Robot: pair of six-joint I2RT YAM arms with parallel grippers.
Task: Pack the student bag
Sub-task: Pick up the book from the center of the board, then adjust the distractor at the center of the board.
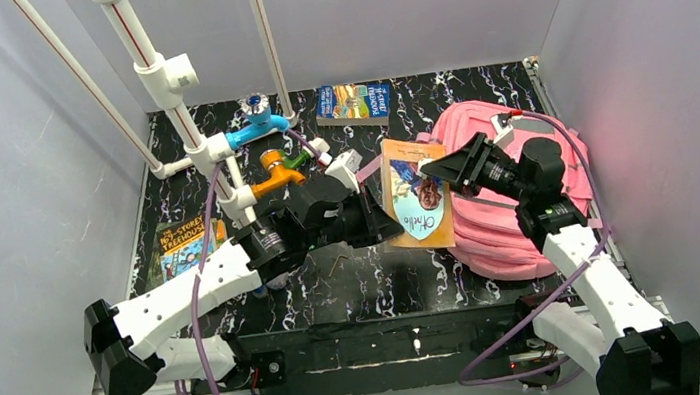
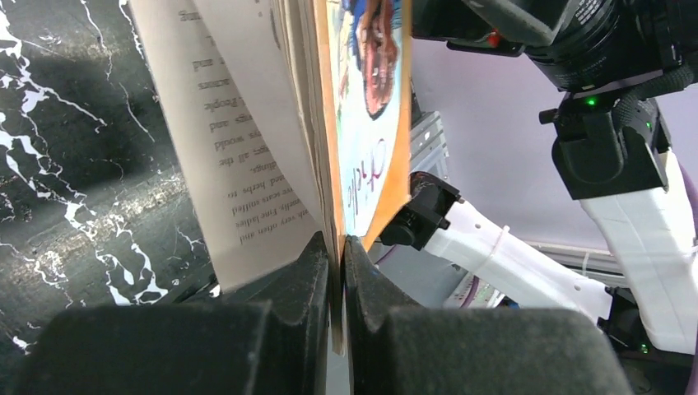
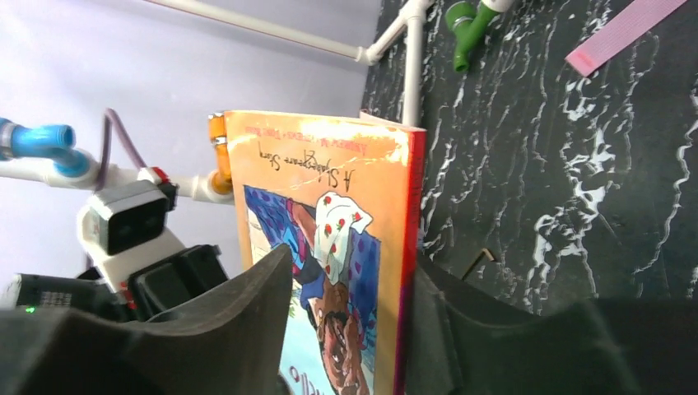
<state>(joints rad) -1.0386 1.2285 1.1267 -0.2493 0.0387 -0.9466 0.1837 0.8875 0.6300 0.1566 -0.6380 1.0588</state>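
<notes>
Left fingers (image 2: pixel 288 329) clamp an orange book (image 1: pixel 419 199) upright, screening the student bag (image 1: pixel 516 227); right fingers (image 3: pixel 247 329) gape astride its edge.

orange paperback (image 3: pixel 329 189), upright, cover showing a figure in a spotted white headscarf, red spine edge on the right. set between the two dark fingers (image 3: pixel 239 329) of the right gripper (image 3: pixel 354 267), jaws spread wide. behind: black marbled table (image 3: pixel 593 164), small hex key (image 3: pixel 477 262) lying on it, white pipe frame (image 3: pixel 411 74), green fitting (image 3: pixel 465 33), blue fitting (image 3: pixel 37 140).
</notes>
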